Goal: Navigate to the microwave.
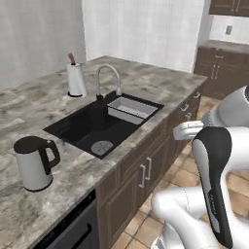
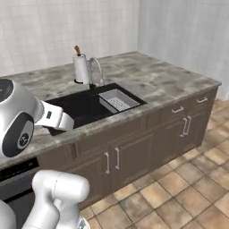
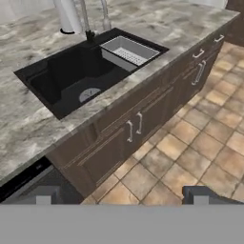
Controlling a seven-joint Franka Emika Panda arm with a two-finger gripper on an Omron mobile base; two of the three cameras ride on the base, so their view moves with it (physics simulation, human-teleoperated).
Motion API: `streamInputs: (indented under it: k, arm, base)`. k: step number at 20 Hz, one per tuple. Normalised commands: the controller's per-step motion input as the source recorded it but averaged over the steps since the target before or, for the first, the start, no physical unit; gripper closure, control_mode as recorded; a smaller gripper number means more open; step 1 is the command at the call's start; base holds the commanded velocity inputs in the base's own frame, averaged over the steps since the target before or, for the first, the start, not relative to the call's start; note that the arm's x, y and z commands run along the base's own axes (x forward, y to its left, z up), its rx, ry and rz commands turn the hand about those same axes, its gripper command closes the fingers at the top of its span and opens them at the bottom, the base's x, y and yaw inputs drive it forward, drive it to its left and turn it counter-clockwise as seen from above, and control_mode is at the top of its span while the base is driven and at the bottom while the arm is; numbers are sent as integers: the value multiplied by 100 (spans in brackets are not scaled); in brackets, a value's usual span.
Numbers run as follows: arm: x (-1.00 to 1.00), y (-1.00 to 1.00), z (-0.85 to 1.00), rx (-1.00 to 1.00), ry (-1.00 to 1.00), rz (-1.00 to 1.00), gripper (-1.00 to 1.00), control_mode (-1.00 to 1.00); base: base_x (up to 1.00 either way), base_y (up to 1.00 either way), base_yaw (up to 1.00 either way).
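- Left base view: grey-brown marbled stone counter point(image 1: 160, 85) running away toward a white tiled wall, with a black rectangular sink point(image 1: 92, 127) sunk into its middle.
- Silver wire-bottomed rectangular tray point(image 1: 130, 108) seated in the sink's right end, against the rim.
- Curved silver faucet point(image 1: 104, 78) standing at the sink's far edge, spout arching over the basin.
- White paper-towel roll on a brown-topped upright holder point(image 1: 76, 78) just left of the faucet, upright on the counter.
- White electric kettle with black lid and handle point(image 1: 34, 162) on the near counter, well apart from the sink.
- Dark brown wooden cabinets with silver bar handles point(image 1: 144, 175) under the counter; black appliance front with a dark handle point(image 1: 78, 231) at the lower left.
- Right base view: same counter point(image 2: 179, 80), sink point(image 2: 80, 107), tray point(image 2: 117, 100), faucet point(image 2: 96, 69) and paper-towel roll point(image 2: 81, 67) from the other side; tan tiled floor point(image 2: 179, 188) in front of the cabinets point(image 2: 147, 143).
- Hand view: two dark fingertips of the gripper point(image 3: 121, 194) spread wide at the bottom, nothing between them, over floor point(image 3: 190, 157) and cabinet doors point(image 3: 133, 128), with sink point(image 3: 71, 76) and tray point(image 3: 128, 50) above.
- Microwave: none of the pictured kitchen stretch identifiable as it; position cannot be told.
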Motion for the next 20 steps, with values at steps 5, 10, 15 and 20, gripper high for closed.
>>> streamInputs:
  k: [5, 10, 15, 20]
  arm:
    - [0, 0, 0, 0, 0, 0, -100, 100]
    - [0, 0, 0, 0, 0, 0, -100, 100]
    - [0, 0, 0, 0, 0, 0, -100, 100]
    - [0, 0, 0, 0, 0, 0, -100, 100]
  base:
    - [0, -13, 100]
    - [0, -13, 100]
    - [0, -13, 100]
    - [0, -11, 99]
